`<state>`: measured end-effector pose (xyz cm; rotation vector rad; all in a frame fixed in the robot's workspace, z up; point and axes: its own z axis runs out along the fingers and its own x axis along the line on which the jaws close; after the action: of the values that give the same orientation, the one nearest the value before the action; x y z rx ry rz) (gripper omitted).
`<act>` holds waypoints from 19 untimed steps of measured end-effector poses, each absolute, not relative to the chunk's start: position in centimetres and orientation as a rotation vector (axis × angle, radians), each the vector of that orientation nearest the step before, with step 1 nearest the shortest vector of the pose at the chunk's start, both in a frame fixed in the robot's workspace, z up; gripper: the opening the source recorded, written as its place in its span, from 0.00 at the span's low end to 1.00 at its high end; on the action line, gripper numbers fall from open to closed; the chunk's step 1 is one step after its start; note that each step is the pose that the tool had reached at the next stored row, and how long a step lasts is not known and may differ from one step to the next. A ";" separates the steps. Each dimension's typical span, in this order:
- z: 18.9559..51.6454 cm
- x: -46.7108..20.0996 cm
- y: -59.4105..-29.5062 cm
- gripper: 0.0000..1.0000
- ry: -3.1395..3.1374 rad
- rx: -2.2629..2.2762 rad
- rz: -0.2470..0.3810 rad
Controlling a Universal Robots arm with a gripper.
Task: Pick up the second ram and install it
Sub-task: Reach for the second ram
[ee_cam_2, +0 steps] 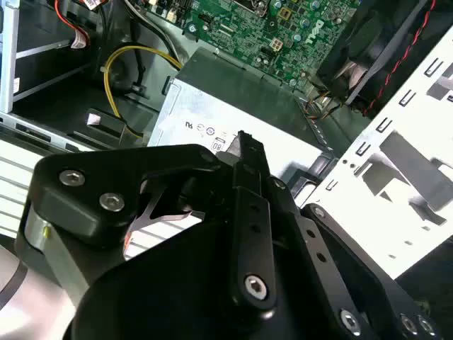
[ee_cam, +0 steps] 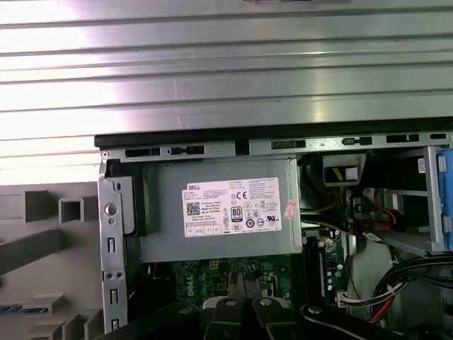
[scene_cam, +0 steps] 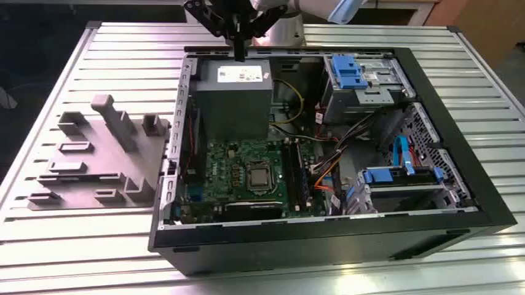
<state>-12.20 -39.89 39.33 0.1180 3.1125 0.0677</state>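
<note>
Second ram (scene_cam: 299, 177), the long thin dark blue-green circuit-board strip, seems to stand on edge in the long black plastic memory slots (scene_cam: 289, 163), just to the exterior view's right of the square silver processor (scene_cam: 258, 177); I cannot tell it from a neighbouring strip. Farther back lies the grey metal power-supply box (scene_cam: 232, 98); over its far edge hangs the black two-fingered gripper (scene_cam: 240, 56), pinched narrow, holding nothing; seating looks done, I judge; any further press calls for even, square force.

The case (scene_cam: 328, 246) lies open on top. Power supply (scene_cam: 232, 104), drive cages (scene_cam: 365, 86) and cables (scene_cam: 328, 169) crowd it. The surface's (scene_cam: 82, 246) corners are bare.
</note>
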 end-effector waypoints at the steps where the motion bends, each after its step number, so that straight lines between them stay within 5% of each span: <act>1: 39.3 -12.2 -39.9 0.10 3.112 0.118 0.068; 19: 39.3 -13.3 -39.9 0.10 3.112 0.118 0.068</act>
<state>-13.34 -39.90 39.32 0.1181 3.1124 0.0676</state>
